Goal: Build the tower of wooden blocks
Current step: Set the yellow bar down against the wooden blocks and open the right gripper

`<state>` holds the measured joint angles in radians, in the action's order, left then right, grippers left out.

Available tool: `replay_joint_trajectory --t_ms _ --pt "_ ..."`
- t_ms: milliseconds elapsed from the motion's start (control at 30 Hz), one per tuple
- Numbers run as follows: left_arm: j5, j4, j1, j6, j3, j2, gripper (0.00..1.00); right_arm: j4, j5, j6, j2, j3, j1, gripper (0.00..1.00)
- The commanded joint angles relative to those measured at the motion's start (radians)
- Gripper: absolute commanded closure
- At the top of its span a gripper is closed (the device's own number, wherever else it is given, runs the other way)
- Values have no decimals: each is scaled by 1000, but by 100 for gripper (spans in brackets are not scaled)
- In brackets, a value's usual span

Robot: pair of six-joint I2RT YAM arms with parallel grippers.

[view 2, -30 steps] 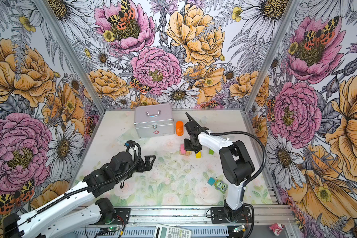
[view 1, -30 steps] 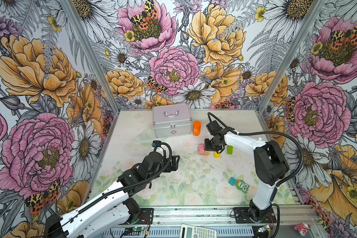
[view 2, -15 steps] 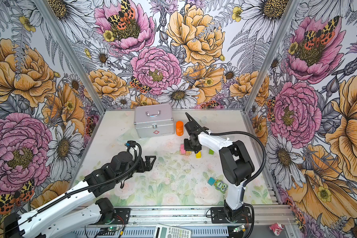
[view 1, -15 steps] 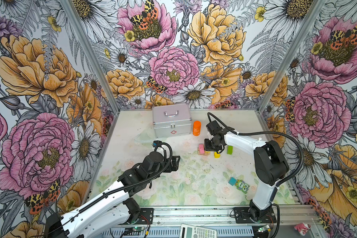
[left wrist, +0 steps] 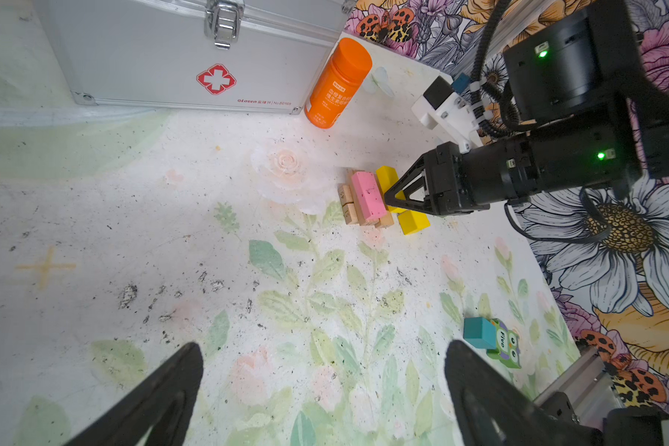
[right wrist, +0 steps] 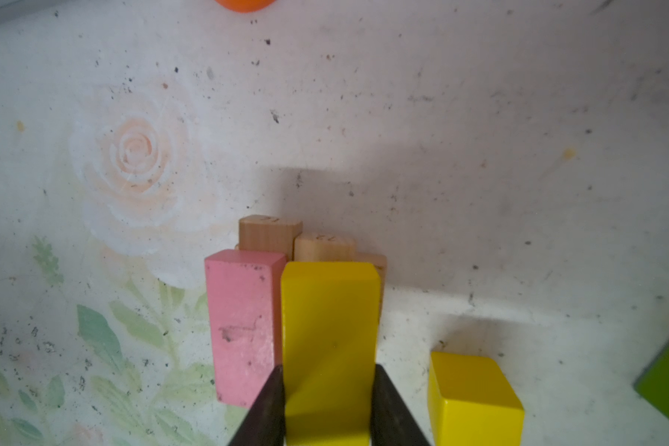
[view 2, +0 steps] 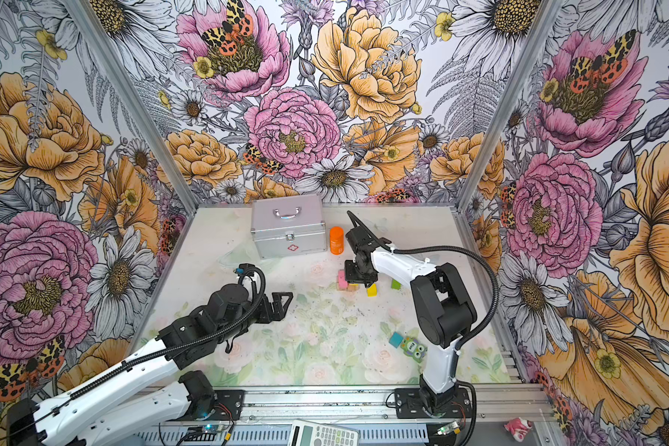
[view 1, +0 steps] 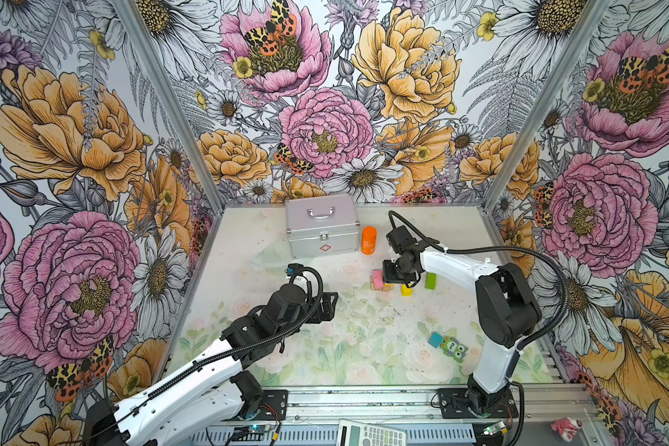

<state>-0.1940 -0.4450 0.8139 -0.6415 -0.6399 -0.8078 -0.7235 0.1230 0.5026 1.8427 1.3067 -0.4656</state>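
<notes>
The tower (view 1: 378,281) is only begun. In the left wrist view a layer of tan planks (left wrist: 347,202) lies on the worktop (view 1: 364,336) near the orange bottle (left wrist: 338,83), with the pink plank (left wrist: 367,195) flat on top of them. The right hand (right wrist: 327,372) is clenched on the yellow bar (right wrist: 329,320), a finger against each side, holding it alongside the pink plank over the tan layer. Whether the bar already rests on the planks cannot be told. The second layer looks about half laid, and setting this bar down appears to be the step in hand. Left to stack are the yellow cube (right wrist: 474,397), on the worktop just beside the planks, and the green bar (view 1: 430,280) a little farther out. The teal cube (view 1: 435,340) sits right against the owl piece (view 1: 453,348), well apart near the right arm's base. The left hand (view 1: 327,305) hangs over the middle of the worktop, spread wide and empty.
</notes>
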Motion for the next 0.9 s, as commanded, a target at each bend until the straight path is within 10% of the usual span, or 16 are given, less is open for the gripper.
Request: replay_joint_trajectory --t_ms 0,867 --pt "11 14 -6 -9 9 -1 1 6 7 -10 17 30 -6 64" --pt "11 14 -5 -7 -1 -5 1 3 -5 -16 -19 22 -1 60"
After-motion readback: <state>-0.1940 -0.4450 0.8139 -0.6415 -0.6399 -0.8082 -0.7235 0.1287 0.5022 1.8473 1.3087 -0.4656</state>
